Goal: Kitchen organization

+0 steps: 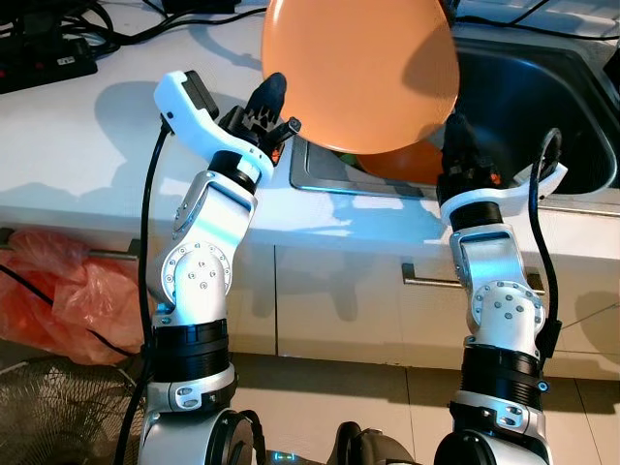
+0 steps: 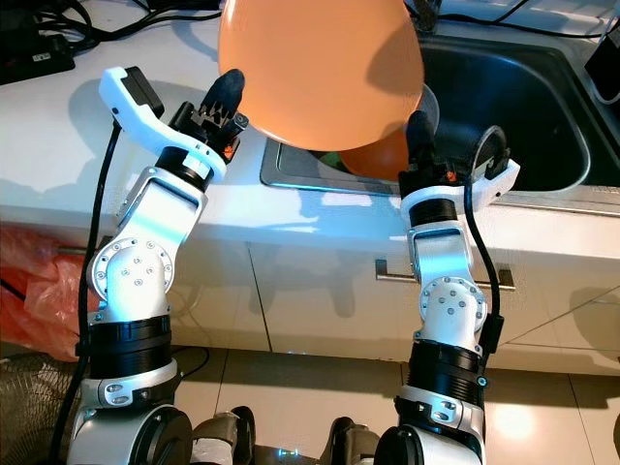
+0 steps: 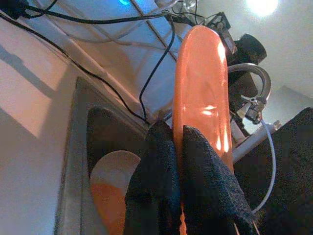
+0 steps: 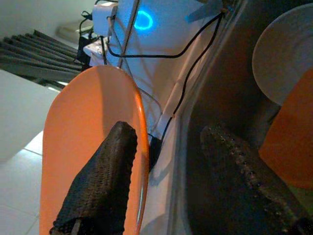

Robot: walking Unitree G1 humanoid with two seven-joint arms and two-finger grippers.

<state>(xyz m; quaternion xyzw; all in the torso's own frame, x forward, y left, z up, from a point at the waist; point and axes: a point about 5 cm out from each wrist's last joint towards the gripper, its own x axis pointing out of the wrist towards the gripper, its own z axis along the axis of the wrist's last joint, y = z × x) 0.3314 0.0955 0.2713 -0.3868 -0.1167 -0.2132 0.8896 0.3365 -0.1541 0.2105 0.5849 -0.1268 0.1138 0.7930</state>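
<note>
The left hand [image 3: 178,171] is clenched on the rim of an orange plate [image 1: 358,73], held tilted at the top centre of the frame above the sink [image 1: 542,97]. The right hand [image 4: 171,166] is released, one finger against the plate's face, the other apart. More plates [image 3: 110,191] lie in the sink. A white table [image 1: 87,136] fills the upper left

The raised orange plate [image 1: 360,73] blocks the way over the sink's [image 1: 542,92] near left corner, with another orange plate [image 1: 407,163] lying beneath it. Black cables [image 1: 58,39] crowd the table's [image 1: 87,136] far left edge; its near left part lies open.
</note>
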